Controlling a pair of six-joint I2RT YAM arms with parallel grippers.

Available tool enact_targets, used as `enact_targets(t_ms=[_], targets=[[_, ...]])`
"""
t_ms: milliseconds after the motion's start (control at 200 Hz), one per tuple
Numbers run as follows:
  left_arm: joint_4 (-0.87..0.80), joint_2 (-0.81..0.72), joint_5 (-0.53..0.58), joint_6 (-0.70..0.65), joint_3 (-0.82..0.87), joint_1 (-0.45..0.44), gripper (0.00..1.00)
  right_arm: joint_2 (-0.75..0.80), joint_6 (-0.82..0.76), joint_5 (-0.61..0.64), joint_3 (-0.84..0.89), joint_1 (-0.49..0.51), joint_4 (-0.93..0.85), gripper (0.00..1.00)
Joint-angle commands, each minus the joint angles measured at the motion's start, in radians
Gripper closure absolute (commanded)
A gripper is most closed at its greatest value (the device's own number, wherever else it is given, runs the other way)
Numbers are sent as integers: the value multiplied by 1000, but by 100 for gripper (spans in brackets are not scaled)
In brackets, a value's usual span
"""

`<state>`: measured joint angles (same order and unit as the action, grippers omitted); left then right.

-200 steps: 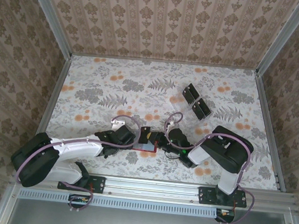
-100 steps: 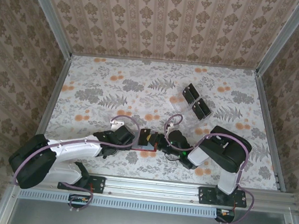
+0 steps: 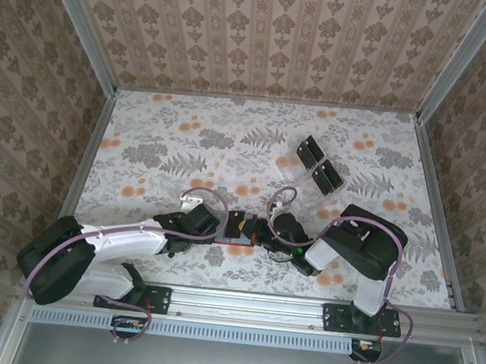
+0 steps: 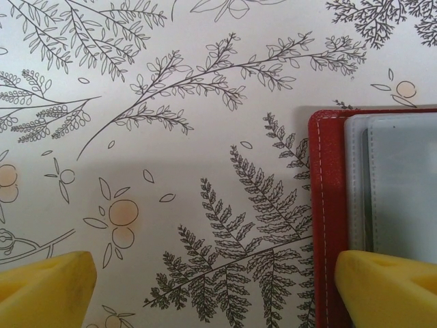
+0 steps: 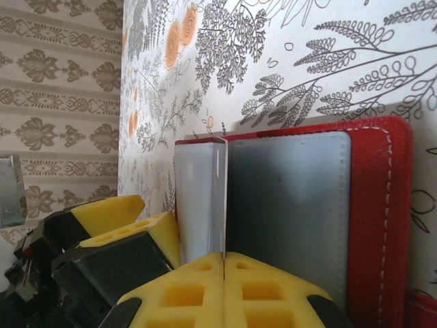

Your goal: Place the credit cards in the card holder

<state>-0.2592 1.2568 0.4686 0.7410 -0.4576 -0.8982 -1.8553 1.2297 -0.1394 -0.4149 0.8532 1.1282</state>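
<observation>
Pinching a credit card (image 5: 220,195), the right gripper (image 5: 224,263) hangs over the card holder (image 5: 392,205) (red). At its 9 o'clock, the left gripper (image 4: 218,277) gapes.

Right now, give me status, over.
Left gripper open, straddling card holder edge. Right gripper shut on a credit card. Other credit cards far off in tray. No obstacle between.

One red card holder (image 3: 239,236), three dark credit cards (image 3: 309,151) (image 3: 329,177), one clear tray (image 3: 319,165), two grippers (image 3: 191,223) (image 3: 260,230).

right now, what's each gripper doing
Left gripper: open, one finger over the card holder edge.
Right gripper: shut on a credit card, seen edge-on.
</observation>
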Motion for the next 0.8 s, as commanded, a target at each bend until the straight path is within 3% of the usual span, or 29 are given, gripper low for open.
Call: enact_targets(t_ms=[0,795], targets=[[-16,18,-4,3,20,-8,0,-33,17,-17,8,10,23,100],[-10,19,-4,9,27,-8,0,-51,46,-52,34,15,38,100]])
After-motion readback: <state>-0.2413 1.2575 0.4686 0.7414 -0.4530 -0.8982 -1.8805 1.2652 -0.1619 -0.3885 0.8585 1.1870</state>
